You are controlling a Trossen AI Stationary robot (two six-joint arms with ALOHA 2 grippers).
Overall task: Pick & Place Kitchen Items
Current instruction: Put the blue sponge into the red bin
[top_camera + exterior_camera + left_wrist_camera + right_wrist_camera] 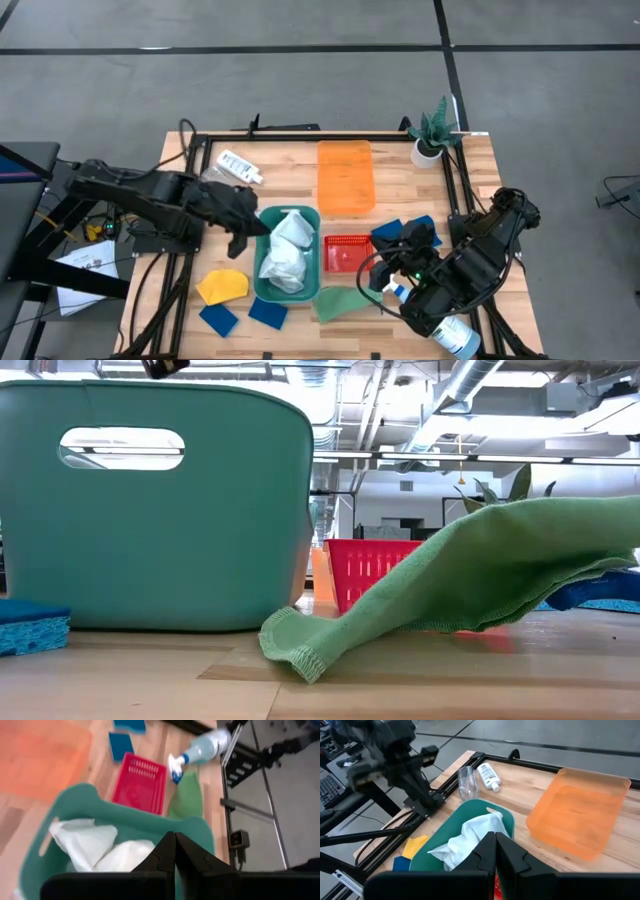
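At centre frame in the high view, my left claw point(243, 243) hangs closed and empty beside the teal bin point(262, 285), which holds white cloths point(287, 250). Lower right, my right claw point(392, 264) is closed too, empty, with the spray bottle point(452, 331) lying near the bench point(400, 190) edge.

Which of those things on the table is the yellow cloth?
Start at the big teal bin holding white cloths in mid-table. The yellow cloth lies flat just left of it. Its neighbours below are two blue sponges; it alone is yellow.
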